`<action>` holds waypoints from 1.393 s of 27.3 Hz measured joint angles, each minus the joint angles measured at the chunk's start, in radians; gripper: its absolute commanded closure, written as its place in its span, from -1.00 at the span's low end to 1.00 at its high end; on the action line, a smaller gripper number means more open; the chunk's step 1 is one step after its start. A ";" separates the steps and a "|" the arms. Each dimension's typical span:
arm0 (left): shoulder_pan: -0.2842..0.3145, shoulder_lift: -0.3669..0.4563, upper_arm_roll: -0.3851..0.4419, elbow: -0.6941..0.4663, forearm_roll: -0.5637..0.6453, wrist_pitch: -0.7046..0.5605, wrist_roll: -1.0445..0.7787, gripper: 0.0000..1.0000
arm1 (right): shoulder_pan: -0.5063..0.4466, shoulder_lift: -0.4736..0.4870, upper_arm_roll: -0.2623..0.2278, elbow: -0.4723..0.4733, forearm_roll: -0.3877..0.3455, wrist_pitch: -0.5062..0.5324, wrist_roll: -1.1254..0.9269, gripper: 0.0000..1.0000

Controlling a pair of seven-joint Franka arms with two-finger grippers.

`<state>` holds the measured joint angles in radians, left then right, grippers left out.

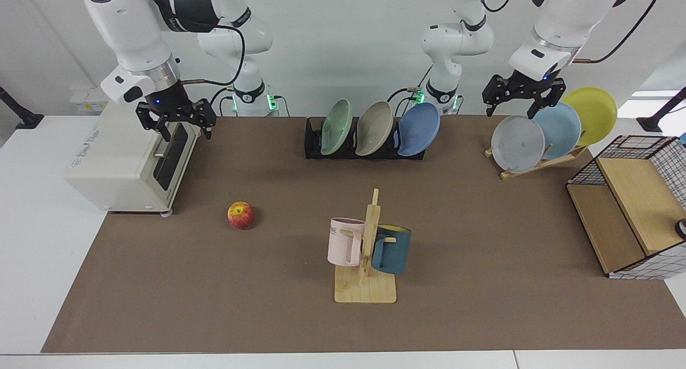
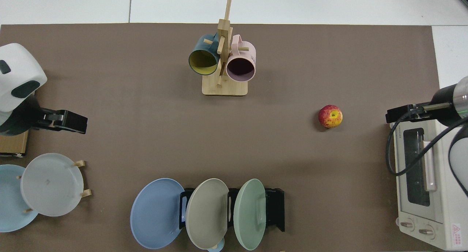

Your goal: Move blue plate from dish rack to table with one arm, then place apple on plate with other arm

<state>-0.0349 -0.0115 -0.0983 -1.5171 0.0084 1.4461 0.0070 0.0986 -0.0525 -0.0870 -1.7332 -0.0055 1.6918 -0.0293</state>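
Note:
The blue plate (image 1: 418, 129) (image 2: 155, 213) stands tilted in the end slot of the black dish rack (image 1: 313, 144) (image 2: 276, 208), beside a beige and a green plate. The apple (image 1: 240, 215) (image 2: 330, 116) lies on the brown table (image 1: 482, 224) (image 2: 146, 135), in front of the toaster oven. My left gripper (image 1: 510, 113) (image 2: 78, 123) hangs open and empty above the wooden plate stand, well to the side of the rack. My right gripper (image 1: 184, 133) (image 2: 393, 116) is open and empty over the toaster oven's front, behind the apple.
A white toaster oven (image 1: 123, 160) sits at one end of the table. A wooden stand (image 1: 536, 163) holds grey, sky-blue and yellow plates. A mug tree (image 1: 367, 251) with a pink and a dark blue mug stands mid-table. A wire and wood basket (image 1: 632, 213) is at the other end.

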 measured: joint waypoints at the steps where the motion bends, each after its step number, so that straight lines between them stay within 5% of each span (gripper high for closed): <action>1: 0.000 0.000 0.000 -0.001 0.000 0.000 0.000 -1.00 | 0.000 0.001 0.002 -0.002 0.000 0.002 0.007 -1.00; 20: 0.000 -0.027 -0.001 -0.048 0.000 -0.002 0.004 -1.00 | 0.026 0.139 0.042 -0.015 0.000 0.144 0.074 -1.00; 32: -0.012 -0.269 -0.013 -0.467 -0.093 0.175 0.016 -1.00 | 0.026 0.266 0.059 0.084 0.000 0.180 0.098 -1.00; 38: -0.018 -0.312 -0.029 -0.643 -0.125 0.267 0.048 -1.00 | 0.027 0.310 0.071 0.089 0.000 0.224 0.125 -1.00</action>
<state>-0.0526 -0.3231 -0.1268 -2.1599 -0.1171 1.7131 0.0548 0.1259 0.2571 -0.0163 -1.6442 -0.0059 1.9157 0.0960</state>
